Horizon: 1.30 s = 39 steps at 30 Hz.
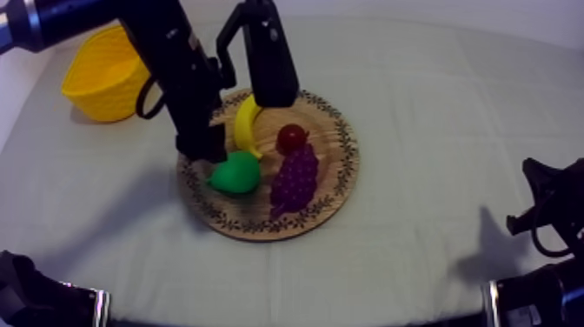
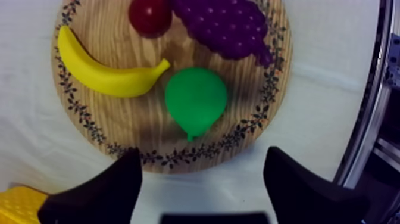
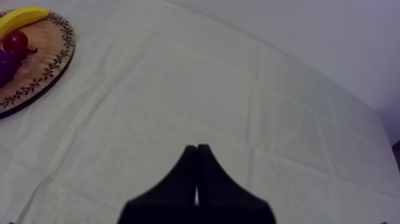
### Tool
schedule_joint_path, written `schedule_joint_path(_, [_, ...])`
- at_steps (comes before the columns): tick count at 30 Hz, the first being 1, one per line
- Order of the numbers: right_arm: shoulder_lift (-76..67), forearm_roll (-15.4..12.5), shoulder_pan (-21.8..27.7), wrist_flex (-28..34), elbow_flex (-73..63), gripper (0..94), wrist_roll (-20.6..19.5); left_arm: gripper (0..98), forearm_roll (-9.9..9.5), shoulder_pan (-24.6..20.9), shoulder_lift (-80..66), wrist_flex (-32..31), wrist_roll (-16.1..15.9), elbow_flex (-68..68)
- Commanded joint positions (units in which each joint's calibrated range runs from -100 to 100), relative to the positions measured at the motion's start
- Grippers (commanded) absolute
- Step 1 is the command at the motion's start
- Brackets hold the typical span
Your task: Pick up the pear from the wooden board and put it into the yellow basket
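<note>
1 ea: wooden board [image 1: 332, 150], yellow basket [image 1: 102, 97], banana [image 1: 245, 127], pear [image 1: 235, 174], grape bunch [image 1: 295, 179], small red fruit [image 1: 291, 137].

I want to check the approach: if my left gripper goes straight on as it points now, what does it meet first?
Probably the pear on the wooden board: it lies ahead, in line with the gap of the open left gripper. Depth is unclear.

Our left arm [image 1: 174, 61] comes in from the upper left and angles down. Our left gripper [image 2: 202, 156] holds its fingers wide apart, nothing between them. Our right gripper [image 3: 196, 149] sits low at its side (fingers pressed into a narrow wedge).
</note>
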Motion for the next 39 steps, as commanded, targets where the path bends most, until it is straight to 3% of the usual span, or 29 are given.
schedule_joint_path(1, [-0.03, 0.0, 0.01, 0.02, -0.02, 0.4, -0.02, 80.3, 0.04, -0.03, 0.77, -1.2, 0.01, 1.04])
schedule_joint_path(20, [-0.03, 0.0, 0.01, 0.02, -0.02, 0.4, -0.02, 88.0, 0.79, -0.67, 13.16, -10.89, -0.94, 5.6])
schedule_joint_path(39, [-0.03, 0.0, 0.01, 0.02, -0.02, 0.4, -0.02, 84.2, 2.36, 0.45, 21.04, -12.39, -1.34, 3.4])
